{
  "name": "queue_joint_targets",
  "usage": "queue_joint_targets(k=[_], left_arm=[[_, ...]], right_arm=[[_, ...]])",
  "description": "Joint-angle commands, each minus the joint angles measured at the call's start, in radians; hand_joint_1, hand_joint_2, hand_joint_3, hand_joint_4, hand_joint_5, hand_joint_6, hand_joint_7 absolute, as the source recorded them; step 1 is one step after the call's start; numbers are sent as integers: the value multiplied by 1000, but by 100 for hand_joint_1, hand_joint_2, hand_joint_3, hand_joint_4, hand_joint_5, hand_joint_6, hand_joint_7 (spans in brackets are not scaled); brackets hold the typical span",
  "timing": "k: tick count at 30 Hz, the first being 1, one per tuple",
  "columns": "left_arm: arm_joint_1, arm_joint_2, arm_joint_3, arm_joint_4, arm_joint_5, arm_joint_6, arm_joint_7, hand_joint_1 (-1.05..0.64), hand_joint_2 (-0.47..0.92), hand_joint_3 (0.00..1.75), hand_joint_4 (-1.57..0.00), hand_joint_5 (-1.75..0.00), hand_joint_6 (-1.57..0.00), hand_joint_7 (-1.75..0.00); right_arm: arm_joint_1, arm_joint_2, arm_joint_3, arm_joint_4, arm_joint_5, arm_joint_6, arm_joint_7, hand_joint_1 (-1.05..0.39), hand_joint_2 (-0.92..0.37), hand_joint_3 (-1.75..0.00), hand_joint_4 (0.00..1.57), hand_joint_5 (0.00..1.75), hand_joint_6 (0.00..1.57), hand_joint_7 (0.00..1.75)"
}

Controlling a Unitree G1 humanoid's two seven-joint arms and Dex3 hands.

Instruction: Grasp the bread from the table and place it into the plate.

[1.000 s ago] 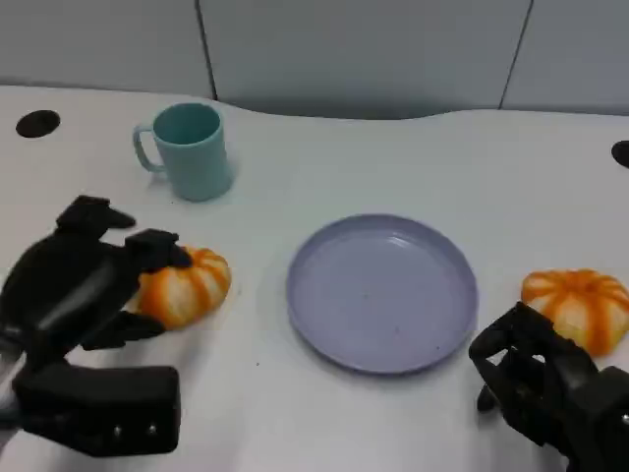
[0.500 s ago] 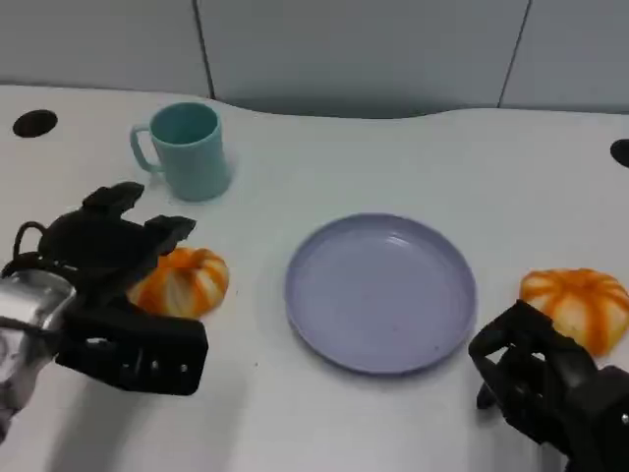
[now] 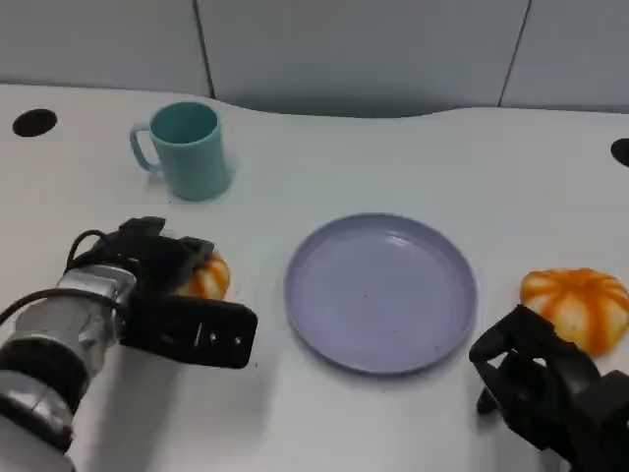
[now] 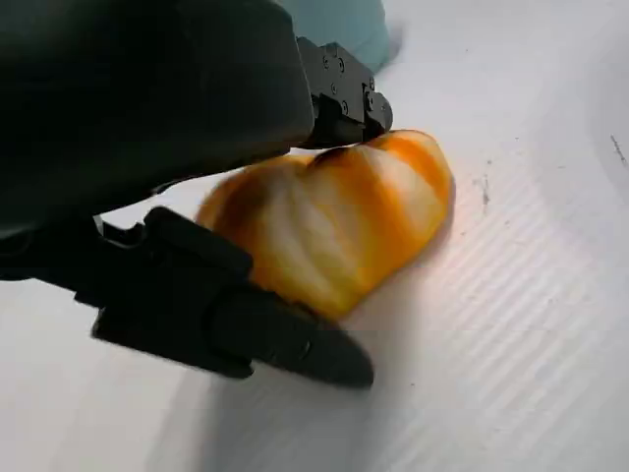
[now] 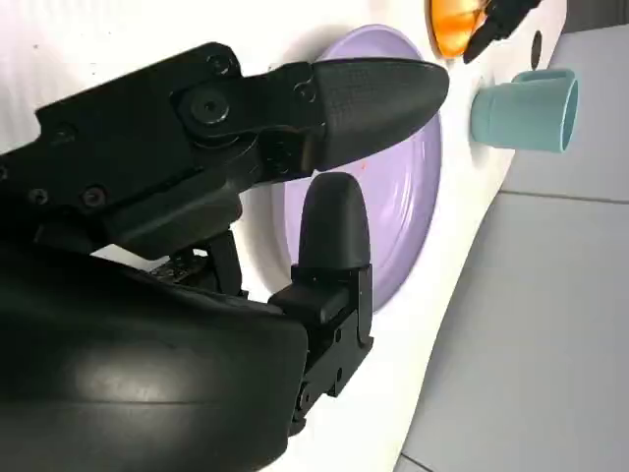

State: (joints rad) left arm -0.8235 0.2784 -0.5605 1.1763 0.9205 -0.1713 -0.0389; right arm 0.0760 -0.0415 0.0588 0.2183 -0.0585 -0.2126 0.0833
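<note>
An orange-and-white striped bread (image 3: pixel 209 279) lies on the white table left of the lilac plate (image 3: pixel 381 292). My left hand (image 3: pixel 165 264) lies over it and hides most of it. In the left wrist view the bread (image 4: pixel 339 221) sits between my fingers (image 4: pixel 256 329), which are spread wide around it while it rests on the table. A second striped bread (image 3: pixel 577 303) lies right of the plate. My right hand (image 3: pixel 539 382) rests just in front of that bread, holding nothing, fingers nearly closed. The right wrist view shows the plate (image 5: pixel 418 182) beyond my right hand (image 5: pixel 246 147).
A teal mug (image 3: pixel 187 149) stands behind the left bread, also seen as a mug (image 5: pixel 523 106) in the right wrist view. Dark holes (image 3: pixel 34 122) mark the table's far corners. A grey wall panel runs behind the table's back edge.
My left hand has swung in over the left bread and turned, so the hand now lies nearer the plate and covers most of the bread. The right hand has stayed put.
</note>
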Motion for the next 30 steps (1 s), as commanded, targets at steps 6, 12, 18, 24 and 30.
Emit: queue_joint_targets(k=[6, 12, 18, 24, 30], left_arm=[[-50, -35, -6, 137, -80, 1, 35, -61, 71, 0, -15, -8, -21, -4], [-27, -25, -11, 148, -104, -34, 136, -27, 84, 1, -49, -166, -42, -154], [-9, -21, 16, 154, -149, -61, 204, -27, 92, 6, -64, -175, -57, -146], [32, -7, 84, 144, -236, -144, 257, -19, 91, 16, -76, -175, -54, -174], [82, -5, 260, 106, -444, -262, 210, -17, 85, 12, -81, -175, -62, -175]], right_arm=[[10, -4, -9, -15, 4, 2, -8, -27, -92, -35, 59, 175, 38, 175], [25, -1, -1, -51, -2, 28, -13, -26, -92, -36, 57, 175, 37, 175], [33, -2, 1, -72, -6, 48, -14, -25, -92, -36, 57, 175, 36, 175], [32, -3, -1, -63, -4, 36, -12, -24, -92, -36, 58, 175, 37, 175], [26, 1, -4, -45, 1, 18, -12, -25, -92, -36, 59, 175, 38, 175]])
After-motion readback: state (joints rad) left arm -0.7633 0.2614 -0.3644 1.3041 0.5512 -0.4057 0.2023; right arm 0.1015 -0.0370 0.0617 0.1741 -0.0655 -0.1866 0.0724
